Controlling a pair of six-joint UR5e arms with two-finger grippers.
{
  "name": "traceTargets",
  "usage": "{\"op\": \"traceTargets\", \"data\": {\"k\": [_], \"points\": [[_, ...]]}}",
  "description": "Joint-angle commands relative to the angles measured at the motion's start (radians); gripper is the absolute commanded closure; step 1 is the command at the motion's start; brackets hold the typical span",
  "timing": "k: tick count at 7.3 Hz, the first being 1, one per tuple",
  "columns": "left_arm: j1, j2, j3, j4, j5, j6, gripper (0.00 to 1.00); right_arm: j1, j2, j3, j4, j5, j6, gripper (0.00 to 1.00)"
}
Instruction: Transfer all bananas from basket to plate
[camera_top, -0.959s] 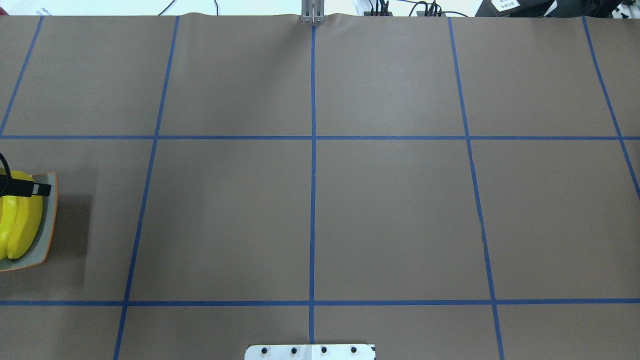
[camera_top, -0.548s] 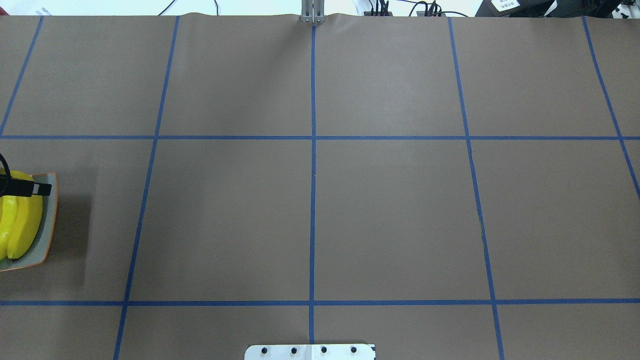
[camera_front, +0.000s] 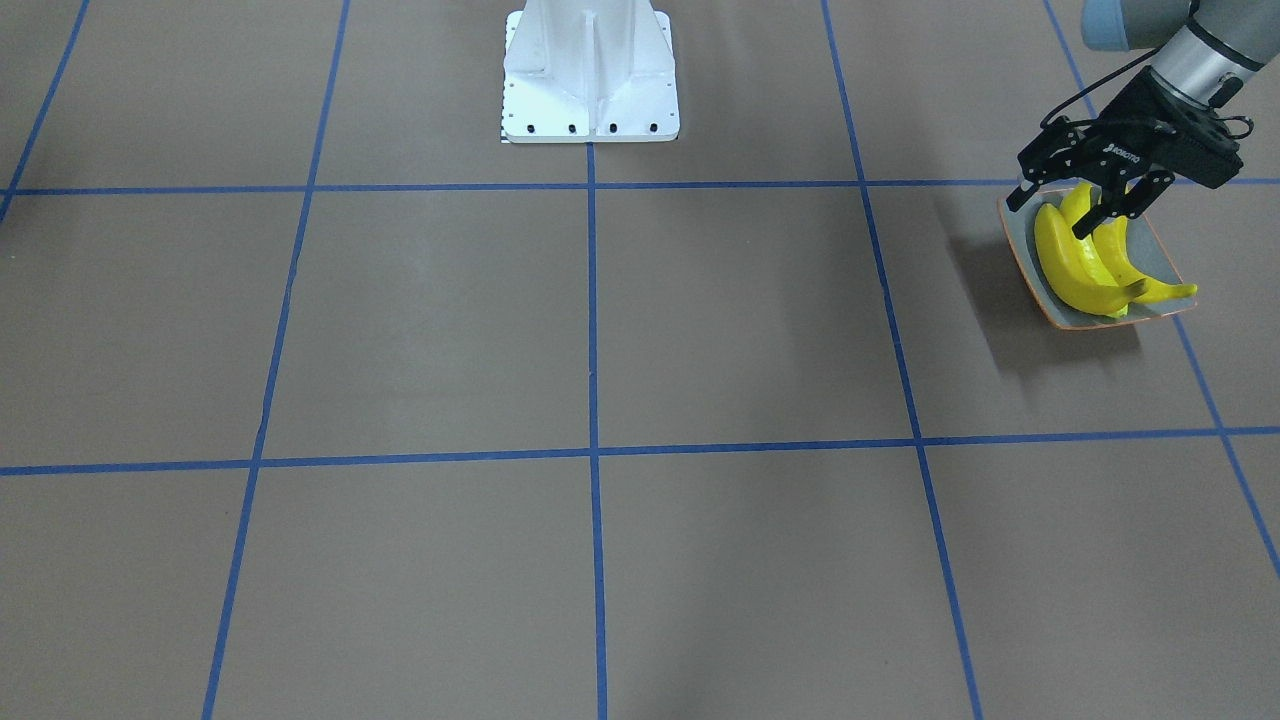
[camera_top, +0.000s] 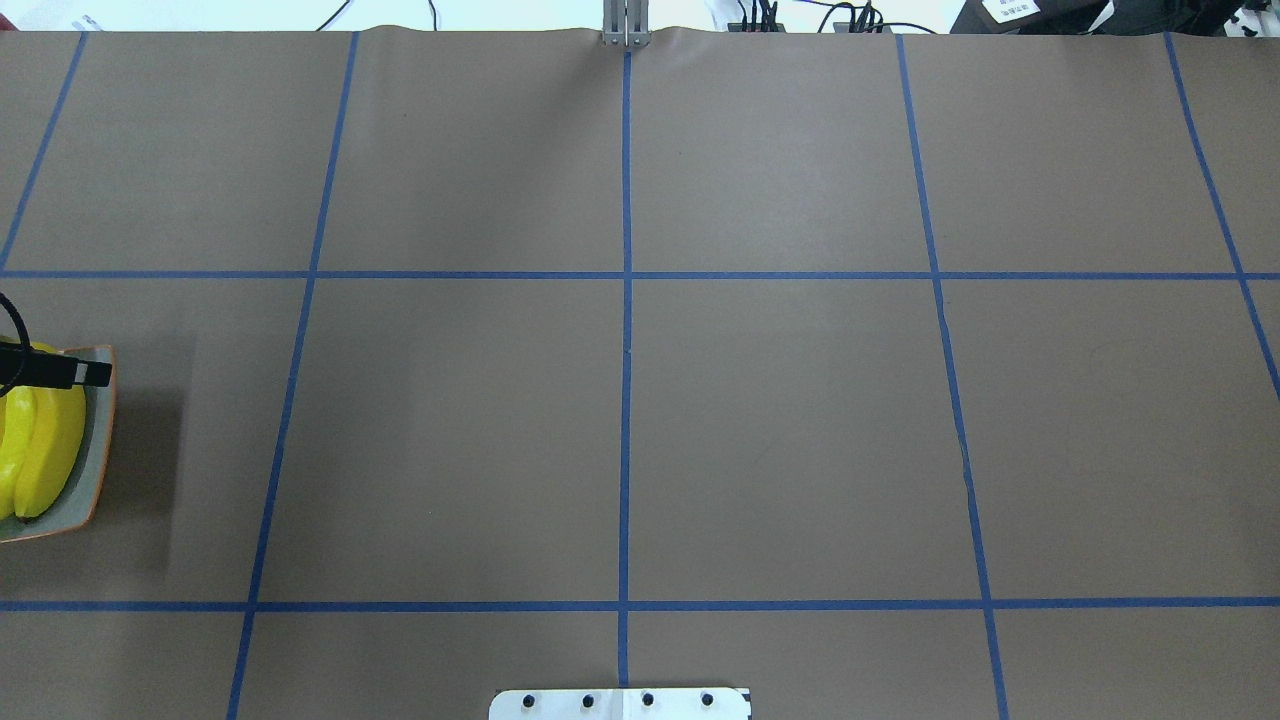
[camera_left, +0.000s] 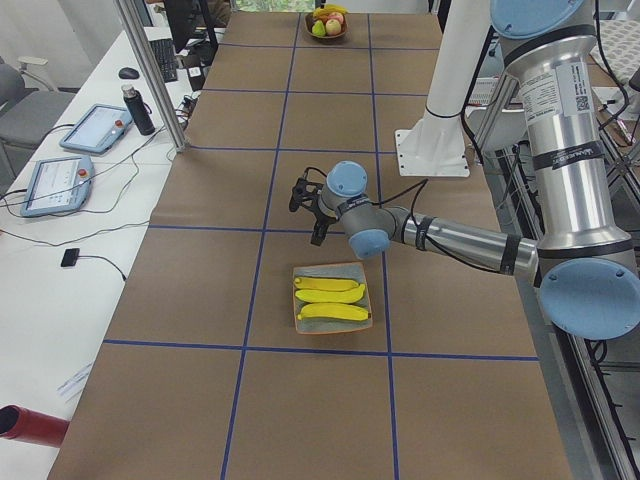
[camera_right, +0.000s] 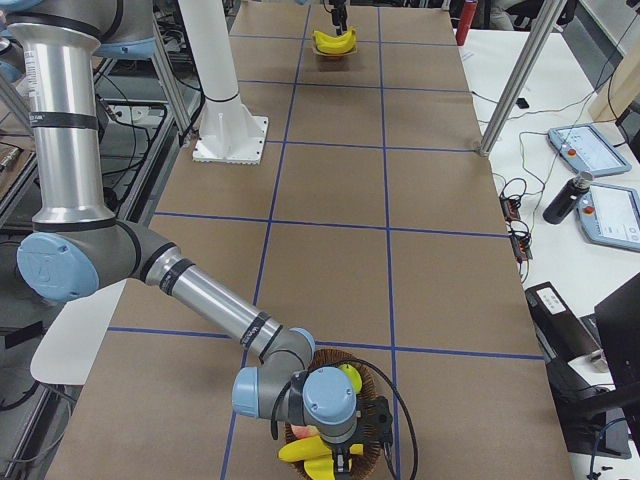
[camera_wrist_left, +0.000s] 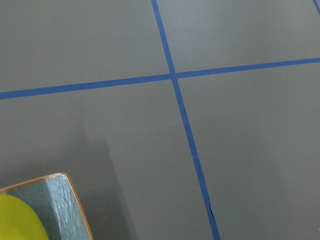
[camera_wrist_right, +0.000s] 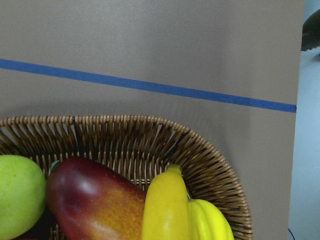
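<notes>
Left pincer (camera_front: 1052, 212): fingers apart over the plate (camera_front: 1165, 265) at the bench's (camera_top: 780, 420) left end, free of the plated bananas (camera_front: 1075, 270).
Right pincer (camera_right: 345, 458): at the basket (camera_wrist_right: 125, 140), right end, likely for the basket bananas (camera_wrist_right: 167, 210); fingers apart.

Brown paper covers the table (camera_top: 780, 430), gridded with blue tape lines (camera_top: 626, 400), the white robot base (camera_front: 590, 80) standing at one long side. The plate (camera_top: 97, 440) sits at the robot's left end, the wicker basket (camera_wrist_right: 125, 145) at the right.
</notes>
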Motion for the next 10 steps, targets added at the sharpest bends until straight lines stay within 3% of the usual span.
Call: {"op": "traceTargets", "data": {"k": [1,2,3,4,5,7,10], "points": [[0.001,-0.009,0.005,0.0,0.0,0.0,0.0,0.0,-0.042,-0.007,0.032,-0.001,0.019,0.09],[0.001,-0.009,0.003,0.0,0.0,0.002,0.0,-0.001,-0.058,-0.008,0.053,-0.001,0.019,0.14],[0.001,-0.009,0.0,0.0,0.0,0.003,0.0,-0.001,-0.065,-0.008,0.064,0.005,0.019,0.3],[0.001,-0.009,0.0,0.0,0.0,0.003,0.0,-0.001,-0.065,-0.007,0.064,0.005,0.019,0.89],[0.001,-0.009,0.002,0.0,0.0,0.003,0.0,-0.001,-0.064,0.004,0.065,0.005,0.021,1.0],[-0.001,-0.017,0.005,0.0,0.0,0.003,0.0,-0.001,-0.044,0.025,0.064,0.002,0.021,1.0],[0.001,-0.022,0.026,-0.001,0.0,0.0,0.0,0.0,-0.027,0.145,0.053,-0.013,0.021,1.0]]}}
